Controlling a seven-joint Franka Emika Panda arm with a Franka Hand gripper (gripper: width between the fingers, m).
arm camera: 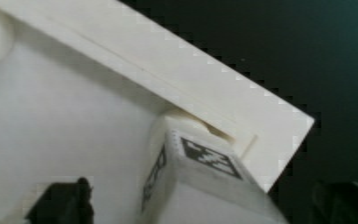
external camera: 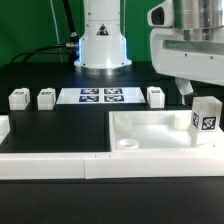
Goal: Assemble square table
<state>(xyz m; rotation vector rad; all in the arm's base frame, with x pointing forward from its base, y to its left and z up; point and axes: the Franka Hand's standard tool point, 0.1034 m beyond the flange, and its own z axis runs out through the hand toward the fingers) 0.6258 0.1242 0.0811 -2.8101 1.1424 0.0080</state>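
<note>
Four small white plastic legs with black-and-white tags are on show. The far-left leg (external camera: 18,98) and the second leg (external camera: 46,97) sit side by side on the black table (external camera: 60,125), to the exterior view's left of the marker board (external camera: 100,96). The third leg (external camera: 155,96) sits just beside that board's other end.

And the fourth leg (external camera: 205,120) stands upright on the near corner, at the exterior view's right, of the large white plastic square slab with the raised rim (external camera: 150,150). The wrist view shows that leg (arm camera: 202,170) close up, tag facing the camera, right at the slab's (arm camera: 69,120) corner.

The white two-finger gripper (external camera: 185,92) hangs just above and behind the fourth leg. In the wrist view the gripper (arm camera: 202,205) has its dark fingers (arm camera: 60,203) spread wide, the leg between them, and the one finger seen clearly is apart from it.

A long white rail (external camera: 50,165) lies along the front edge, touching the slab's near side.
</note>
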